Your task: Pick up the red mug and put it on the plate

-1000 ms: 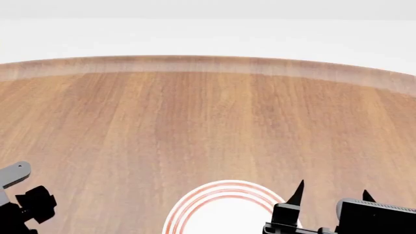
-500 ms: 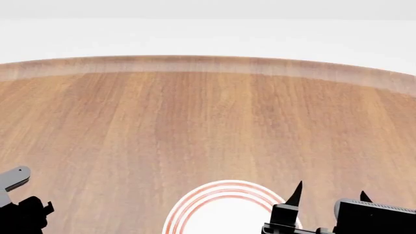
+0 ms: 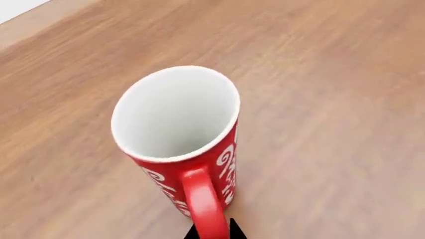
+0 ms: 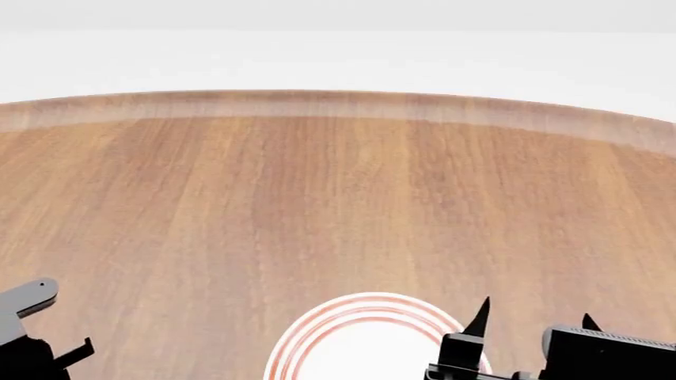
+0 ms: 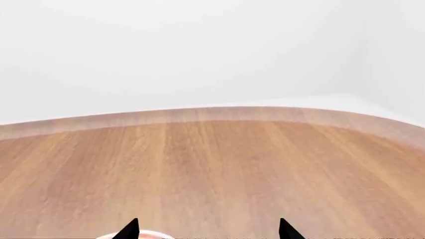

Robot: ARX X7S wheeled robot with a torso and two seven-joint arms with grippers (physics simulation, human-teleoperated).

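The red mug [image 3: 176,114] shows only in the left wrist view. It is tall, with white swirls and a white inside, and stands upright on the wooden table with its handle [image 3: 201,199] toward the camera. My left gripper [image 3: 212,230] has its two black tips tight against both sides of the handle. The plate [image 4: 317,326], white with red rings, lies at the bottom centre of the head view, partly cut off. My right gripper [image 4: 534,318] is open and empty just right of the plate; its tips also show wide apart in the right wrist view [image 5: 207,230].
The round wooden table [image 4: 338,198] stretches away to its far edge against a white background. Part of my left arm [image 4: 27,299] shows at the lower left of the head view. A sliver of the plate [image 5: 143,235] shows in the right wrist view.
In the head view my left arm has sunk lower and further out of the frame at the bottom left. The right gripper has dropped very slightly. The plate has not moved.
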